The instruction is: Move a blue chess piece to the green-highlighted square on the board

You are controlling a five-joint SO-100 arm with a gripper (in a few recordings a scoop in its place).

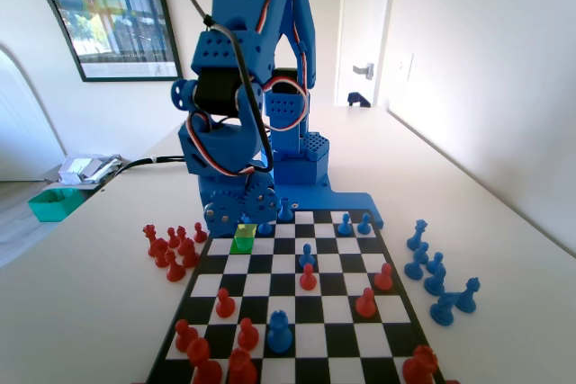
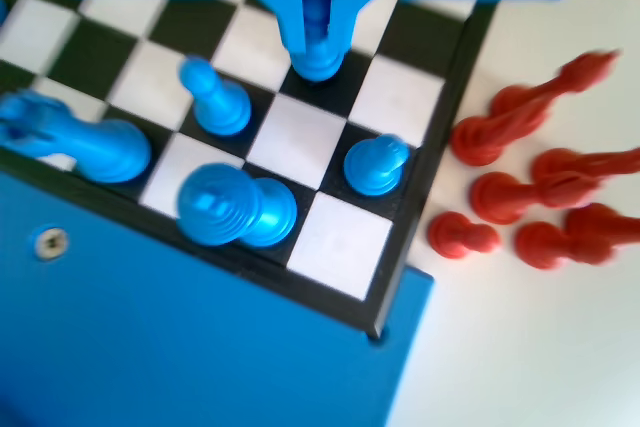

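In the wrist view my gripper (image 2: 316,7) hangs from the top edge. Its jaws are shut on the head of a blue pawn (image 2: 318,57), whose base sits on a black square of the board (image 2: 295,142), two squares in from the side border. In the fixed view the gripper (image 1: 243,218) is low at the board's (image 1: 335,287) far left. The pawn's tip (image 1: 245,220) shows just above the green square (image 1: 243,242), partly covering it.
Two more blue pawns (image 2: 215,97) (image 2: 377,162) and a big blue piece (image 2: 235,209) stand close around the held pawn. Red pieces (image 2: 530,197) lie beside the board's edge. In the fixed view, red pawns (image 1: 308,278) stand mid-board and blue pieces (image 1: 436,276) sit off the right side.
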